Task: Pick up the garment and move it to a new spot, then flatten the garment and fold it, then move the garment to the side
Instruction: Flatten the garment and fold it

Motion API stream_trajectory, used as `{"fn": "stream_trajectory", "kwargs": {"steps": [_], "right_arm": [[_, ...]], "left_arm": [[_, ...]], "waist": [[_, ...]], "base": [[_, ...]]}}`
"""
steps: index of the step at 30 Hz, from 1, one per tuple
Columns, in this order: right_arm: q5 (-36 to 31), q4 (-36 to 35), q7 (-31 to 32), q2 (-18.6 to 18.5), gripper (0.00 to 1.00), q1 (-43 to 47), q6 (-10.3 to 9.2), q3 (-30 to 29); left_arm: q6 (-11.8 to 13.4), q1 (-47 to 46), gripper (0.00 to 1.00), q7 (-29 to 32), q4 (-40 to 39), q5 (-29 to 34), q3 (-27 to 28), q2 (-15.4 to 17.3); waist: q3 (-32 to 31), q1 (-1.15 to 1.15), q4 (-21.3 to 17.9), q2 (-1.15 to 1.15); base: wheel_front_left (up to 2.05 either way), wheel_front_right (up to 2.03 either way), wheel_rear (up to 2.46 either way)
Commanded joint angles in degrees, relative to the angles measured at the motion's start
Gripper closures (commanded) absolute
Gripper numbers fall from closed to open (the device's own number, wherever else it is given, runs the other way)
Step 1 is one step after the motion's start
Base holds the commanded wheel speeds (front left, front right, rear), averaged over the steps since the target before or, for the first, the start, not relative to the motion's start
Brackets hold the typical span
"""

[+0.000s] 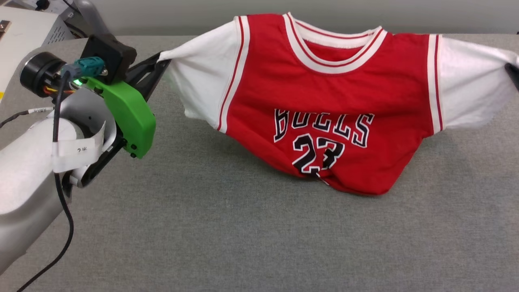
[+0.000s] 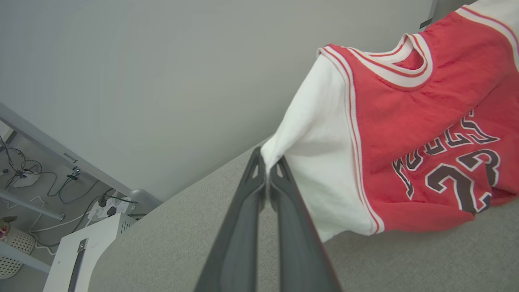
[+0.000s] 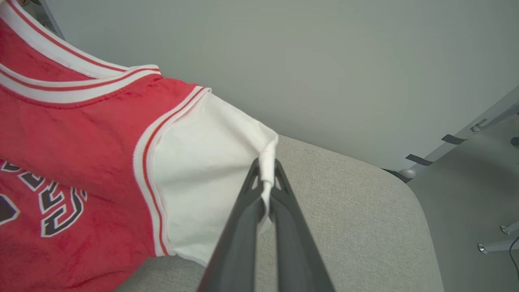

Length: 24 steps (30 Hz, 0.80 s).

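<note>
The garment [image 1: 324, 89] is a red jersey with white short sleeves, striped trim and black lettering and number, its front facing me. It hangs stretched between my grippers, with its lower hem bunched on the grey table [image 1: 243, 227]. My left gripper [image 1: 161, 59] is shut on the tip of one white sleeve [image 2: 320, 162]; its own view shows the cloth pinched at the left gripper [image 2: 267, 160]. My right gripper [image 3: 266, 170] is shut on the other sleeve's edge [image 3: 211, 178], and a dark bit of the right gripper [image 1: 513, 75] shows at the frame's right edge.
Grey cloth covers the table, whose rounded corner [image 3: 405, 190] lies near the right gripper. A pale wall [image 2: 162, 81] stands behind. A white box [image 1: 24, 28] sits at the back left, and cables and a power strip [image 2: 109, 207] lie on the floor beyond it.
</note>
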Motion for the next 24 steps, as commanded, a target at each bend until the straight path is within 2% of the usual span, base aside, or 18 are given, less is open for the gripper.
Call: {"fn": "stream_trajectory", "kwargs": {"steps": [1, 7, 11, 13, 19, 24], "right_arm": [[-0.8, -1.5, -0.8, -0.5, 1.0, -0.8, -0.05, -1.2], [-4.0, -9.3, -1.3, -0.9, 1.0, -1.4, -0.05, -7.9], [-5.8, -14.5, 0.1, -0.4, 1.0, -2.8, -0.05, -12.0], [-6.5, -18.1, 3.0, 0.2, 1.0, -4.8, -0.05, -15.0], [-7.5, -20.1, 7.2, 0.1, 1.0, -10.3, -0.05, -15.1], [-7.5, -16.4, 8.6, 0.5, 1.0, -17.4, -0.05, -13.0]], "left_arm": [[0.8, -1.5, 1.0, -1.0, -1.4, 1.3, 0.9, 0.8], [2.3, -5.2, 1.0, -2.6, -6.7, 3.0, 3.5, 1.6], [2.3, -8.7, 1.0, -3.0, -7.3, 4.0, 4.8, 0.9], [1.5, -12.2, 1.0, -3.3, -6.2, 4.8, 5.3, -0.9], [-0.6, -18.6, 1.0, -2.5, -2.5, 5.0, 5.8, -4.7], [-2.6, -24.5, 1.0, -1.7, 2.7, 5.2, 6.4, -7.0]], "waist": [[-2.2, 0.0, -0.2, 0.0], [-4.9, 0.0, -0.4, 0.0], [-6.3, 0.0, -0.7, 0.0], [-7.1, 0.0, -0.7, 0.0], [-5.4, 0.0, -0.7, 0.0], [-0.9, 0.0, -0.9, 0.0]], "base": [[0.0, 0.0, 0.0], [0.0, 0.0, 0.0], [0.0, 0.0, 0.0], [0.0, 0.0, 0.0], [0.0, 0.0, 0.0], [0.0, 0.0, 0.0]]}}
